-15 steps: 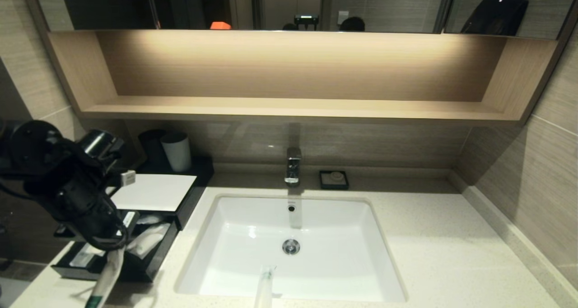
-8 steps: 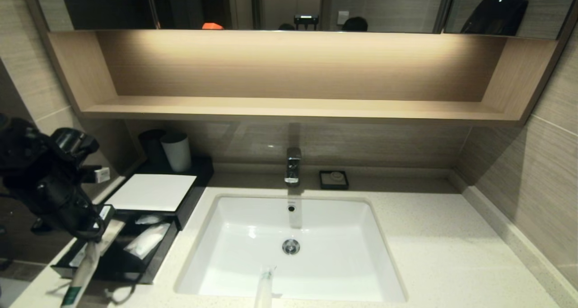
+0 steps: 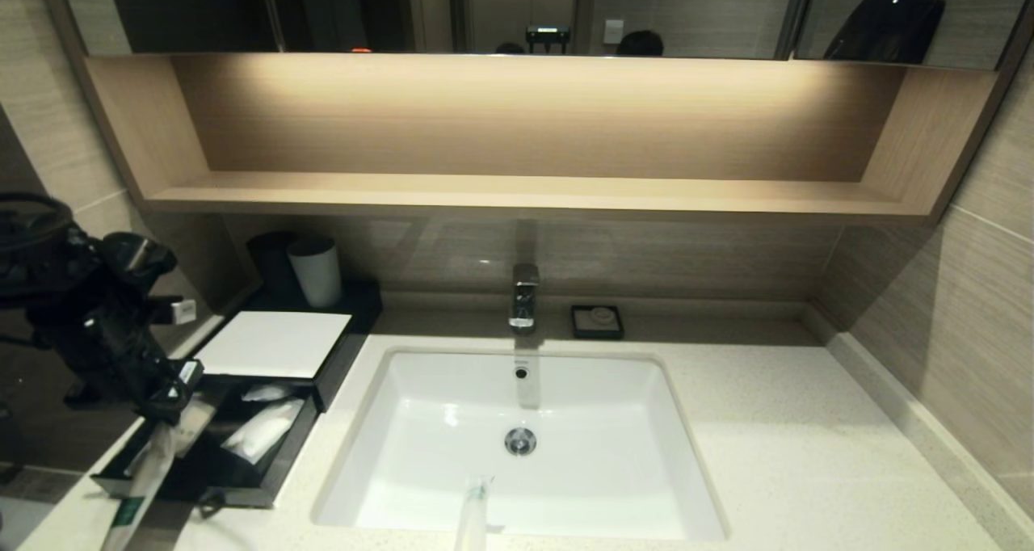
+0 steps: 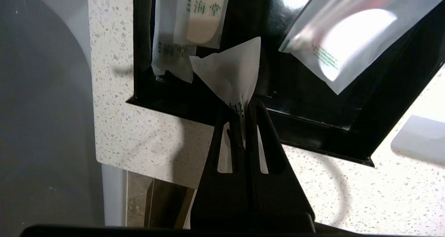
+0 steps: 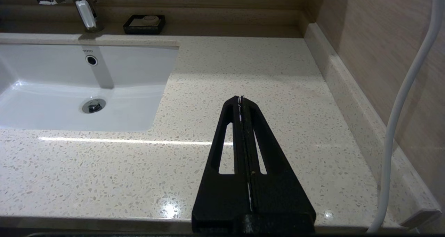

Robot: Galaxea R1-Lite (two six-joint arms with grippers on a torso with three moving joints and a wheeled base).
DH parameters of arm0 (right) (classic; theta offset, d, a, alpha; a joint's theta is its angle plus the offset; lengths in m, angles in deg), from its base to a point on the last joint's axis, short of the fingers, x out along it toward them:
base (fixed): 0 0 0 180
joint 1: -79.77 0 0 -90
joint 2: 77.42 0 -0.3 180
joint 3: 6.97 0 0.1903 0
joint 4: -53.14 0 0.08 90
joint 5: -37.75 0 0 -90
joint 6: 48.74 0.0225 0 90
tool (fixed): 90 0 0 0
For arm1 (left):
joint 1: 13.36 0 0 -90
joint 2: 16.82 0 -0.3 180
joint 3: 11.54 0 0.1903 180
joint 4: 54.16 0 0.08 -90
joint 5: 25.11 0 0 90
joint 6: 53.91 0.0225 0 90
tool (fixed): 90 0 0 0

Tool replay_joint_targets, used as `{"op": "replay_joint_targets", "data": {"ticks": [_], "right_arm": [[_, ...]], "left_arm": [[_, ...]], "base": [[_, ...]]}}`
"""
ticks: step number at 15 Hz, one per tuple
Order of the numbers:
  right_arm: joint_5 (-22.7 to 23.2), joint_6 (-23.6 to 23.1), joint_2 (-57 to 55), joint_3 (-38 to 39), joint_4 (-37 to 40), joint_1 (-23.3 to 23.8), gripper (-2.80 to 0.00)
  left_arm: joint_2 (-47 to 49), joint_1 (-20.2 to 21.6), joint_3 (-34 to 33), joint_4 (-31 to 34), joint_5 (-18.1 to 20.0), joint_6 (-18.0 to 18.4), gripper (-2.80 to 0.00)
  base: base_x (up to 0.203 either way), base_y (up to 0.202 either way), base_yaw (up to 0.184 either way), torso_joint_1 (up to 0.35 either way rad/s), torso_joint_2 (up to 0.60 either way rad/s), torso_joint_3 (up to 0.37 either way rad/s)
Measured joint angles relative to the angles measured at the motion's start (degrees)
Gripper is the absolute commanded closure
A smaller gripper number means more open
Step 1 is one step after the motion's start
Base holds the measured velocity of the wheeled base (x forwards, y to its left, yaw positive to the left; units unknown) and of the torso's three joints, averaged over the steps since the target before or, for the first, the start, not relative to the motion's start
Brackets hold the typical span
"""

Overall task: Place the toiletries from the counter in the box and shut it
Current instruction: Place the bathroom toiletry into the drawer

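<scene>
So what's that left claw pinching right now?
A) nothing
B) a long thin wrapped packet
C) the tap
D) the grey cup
B: the left gripper is shut on a long wrapped packet that hangs from it at the front corner of the open black drawer.

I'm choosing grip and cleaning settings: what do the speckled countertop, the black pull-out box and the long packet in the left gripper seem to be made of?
Pale cream speckled countertop: polished stone or composite, judging by flecks and glare streaks. Low black box: glossy, hard, probably lacquered plastic or wood; it mirrors the light. Long slim packet, pinched in the shut left gripper: thin whitish film, creased; plastic or paper, can't tell.
</scene>
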Motion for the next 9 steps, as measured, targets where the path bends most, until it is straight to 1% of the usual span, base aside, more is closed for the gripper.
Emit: {"op": "replay_joint_targets", "data": {"ticks": [5, 7, 9], "right_arm": [[0.0, 0.0, 0.0, 0.0, 0.0, 0.0, 0.0], [0.0, 0.0, 0.0, 0.0, 0.0, 0.0, 0.0], [0.0, 0.0, 0.0, 0.0, 0.0, 0.0, 0.0]], "left_arm": [[4.5, 0.0, 3.3, 0.5, 0.0, 0.3, 0.0], [5.9, 0.0, 4.4, 0.6, 0.2, 1.7, 0.0], [6.9, 0.0, 5.5, 0.8, 0.2, 2.0, 0.0]], "base": [[0.0, 0.0, 0.0, 0.0, 0.0, 0.0], [0.0, 0.0, 0.0, 0.0, 0.0, 0.0], [0.0, 0.0, 0.0, 0.0, 0.0, 0.0]]}}
